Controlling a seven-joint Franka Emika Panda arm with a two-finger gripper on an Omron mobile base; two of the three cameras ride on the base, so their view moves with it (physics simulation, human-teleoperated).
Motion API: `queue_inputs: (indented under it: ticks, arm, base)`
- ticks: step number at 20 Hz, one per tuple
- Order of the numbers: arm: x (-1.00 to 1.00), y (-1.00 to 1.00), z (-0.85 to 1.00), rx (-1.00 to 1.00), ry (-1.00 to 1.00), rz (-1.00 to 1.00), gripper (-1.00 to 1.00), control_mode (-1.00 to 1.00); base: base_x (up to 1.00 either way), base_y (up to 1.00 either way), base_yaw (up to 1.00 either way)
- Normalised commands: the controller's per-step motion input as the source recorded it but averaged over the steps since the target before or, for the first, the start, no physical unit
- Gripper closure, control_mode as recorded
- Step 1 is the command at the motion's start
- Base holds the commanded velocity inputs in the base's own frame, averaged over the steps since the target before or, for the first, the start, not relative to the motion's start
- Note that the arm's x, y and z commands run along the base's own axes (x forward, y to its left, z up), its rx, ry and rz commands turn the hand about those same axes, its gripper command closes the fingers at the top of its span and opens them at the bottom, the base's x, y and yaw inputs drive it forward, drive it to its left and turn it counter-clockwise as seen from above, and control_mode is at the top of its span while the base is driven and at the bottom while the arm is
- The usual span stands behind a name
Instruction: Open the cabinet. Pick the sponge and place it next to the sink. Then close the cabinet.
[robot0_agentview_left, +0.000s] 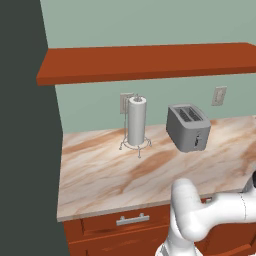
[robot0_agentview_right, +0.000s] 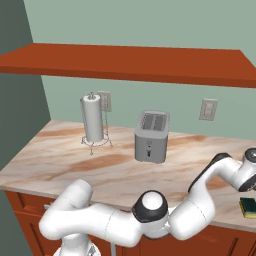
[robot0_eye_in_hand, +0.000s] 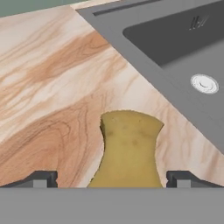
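I see the yellowish soft sponge (robot0_eye_in_hand: 130, 148) lying on the marbled counter (robot0_eye_in_hand: 52, 87) beside the grey sink (robot0_eye_in_hand: 175, 52), my gripper (robot0_eye_in_hand: 112, 179) spread apart around it, leaving the red-brown cabinet (robot0_agentview_left: 145, 62) to close.

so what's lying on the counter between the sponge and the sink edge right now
Nothing. In the hand view, bare marble counter runs between the yellowish sponge and the grey sink rim, with the sponge close beside it but apart.
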Motion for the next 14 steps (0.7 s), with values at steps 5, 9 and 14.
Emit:
queue_inputs:
  ticks: [5, 9, 14]
  arm:
    - [-0.07, 0.02, 0.29, 0.00, 0.00, 0.00, -1.00, -1.00]
    - [-0.23, 0.03, 0.21, 0.00, 0.00, 0.00, -1.00, -1.00]
    - [-0.25, 0.09, 0.19, 0.00, 0.00, 0.00, -1.00, -1.00]
  base:
    - [0.00, 0.00, 0.00]
    - [0.00, 0.00, 0.00]
    - [0.00, 0.00, 0.00]
